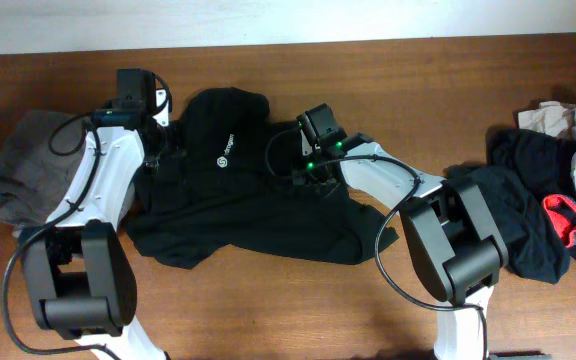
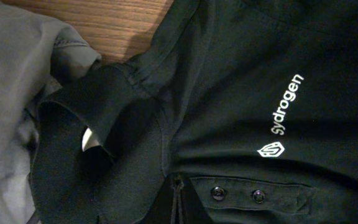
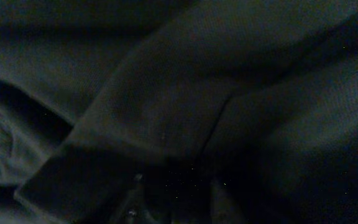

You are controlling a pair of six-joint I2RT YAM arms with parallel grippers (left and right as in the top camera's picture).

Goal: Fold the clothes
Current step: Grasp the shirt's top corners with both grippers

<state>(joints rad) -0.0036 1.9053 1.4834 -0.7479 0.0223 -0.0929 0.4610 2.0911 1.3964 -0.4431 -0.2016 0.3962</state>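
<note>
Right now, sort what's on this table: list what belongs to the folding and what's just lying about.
Belongs to the folding:
black logo shirt, spread between the arms

Just lying about:
grey garment, at the left
black garment and beige cloth, at the right
red-and-black item on the right pile, kind unclear

Bench [image 1: 298,310]: brown wood surface, grain running left to right. Pale off-white strip [image 1: 268,25] runs along its far edge, across the full width of the overhead view. Left wrist view: a wedge of the same wood shows at top.
</note>
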